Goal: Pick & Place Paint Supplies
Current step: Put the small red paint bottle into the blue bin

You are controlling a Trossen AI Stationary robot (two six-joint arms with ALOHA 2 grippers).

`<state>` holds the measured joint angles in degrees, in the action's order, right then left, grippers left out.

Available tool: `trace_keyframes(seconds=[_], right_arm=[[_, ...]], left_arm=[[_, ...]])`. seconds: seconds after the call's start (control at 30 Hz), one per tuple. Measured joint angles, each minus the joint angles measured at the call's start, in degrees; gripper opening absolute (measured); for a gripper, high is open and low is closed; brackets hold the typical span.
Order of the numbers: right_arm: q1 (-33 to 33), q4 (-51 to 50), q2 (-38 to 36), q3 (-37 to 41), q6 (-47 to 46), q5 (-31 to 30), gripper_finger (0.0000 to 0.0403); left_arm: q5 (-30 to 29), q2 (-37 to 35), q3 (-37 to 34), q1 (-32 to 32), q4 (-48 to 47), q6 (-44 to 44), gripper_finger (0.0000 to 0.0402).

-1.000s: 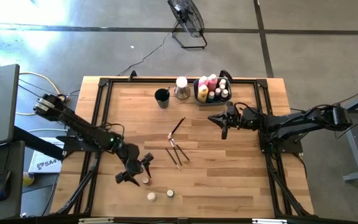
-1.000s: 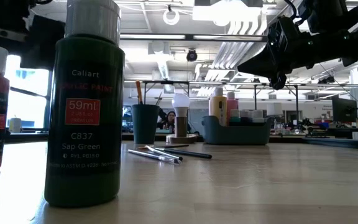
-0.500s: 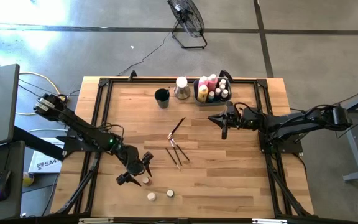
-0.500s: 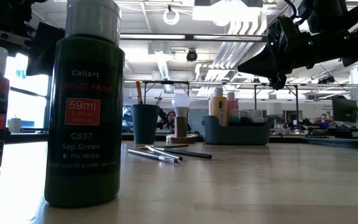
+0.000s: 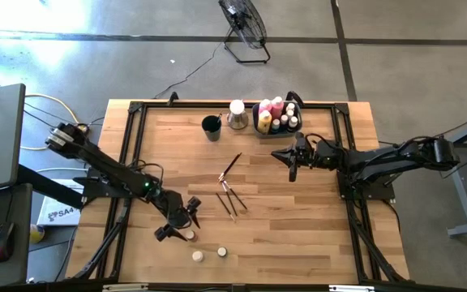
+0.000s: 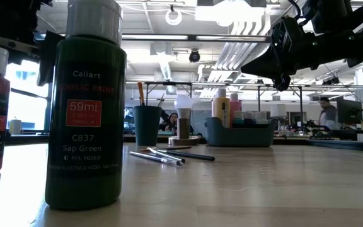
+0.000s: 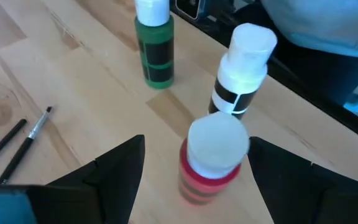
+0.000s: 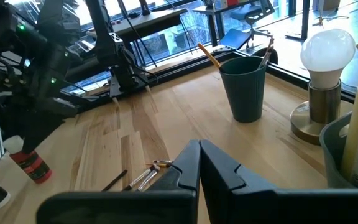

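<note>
A red paint bottle with a white cap (image 7: 213, 155) stands on the table near the front left (image 5: 190, 235). My left gripper (image 7: 196, 142) is open, one finger on each side of the bottle's top and clear of it (image 5: 178, 225). Just beyond it stand a green bottle (image 7: 155, 43) and a black-and-white bottle (image 7: 244, 68). Several thin dark brushes (image 5: 229, 195) lie mid-table. My right gripper (image 5: 292, 168) hangs shut above the table, in front of the grey-blue bin (image 5: 278, 118), and holds nothing.
The bin holds pink and yellow bottles and small pots. Left of it stand a bulb-shaped lamp (image 5: 237, 113) and a dark cup (image 5: 211, 127) with brushes in it. Bare wood lies between the brushes and the near right corner. In the low view a person shows far off.
My left gripper has rolled a little about its own axis and kept its place over the red bottle, still open. The bottles and brushes have not moved.
</note>
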<state>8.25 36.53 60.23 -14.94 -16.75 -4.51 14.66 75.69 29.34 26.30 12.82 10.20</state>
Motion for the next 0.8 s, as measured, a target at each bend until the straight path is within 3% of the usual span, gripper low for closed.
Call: trace_keyframes(seconds=[0.43, 0.7, 0.8], right_arm=[[0.00, -0.38, 0.00, 0.00, 0.00, 0.00, 0.0003], [0.00, -0.47, 0.00, 0.00, 0.00, 0.00, 0.0003], [0.00, -0.88, 0.00, 0.00, 0.00, 0.00, 0.0003]], left_arm=[[0.50, 5.68, 0.02, -0.02, 4.17, -2.06, 0.0280], [7.23, 5.65, 0.02, -0.02, 8.24, -2.06, 0.0280], [7.17, 5.65, 0.02, 0.01, 8.55, -2.03, 0.0280]])
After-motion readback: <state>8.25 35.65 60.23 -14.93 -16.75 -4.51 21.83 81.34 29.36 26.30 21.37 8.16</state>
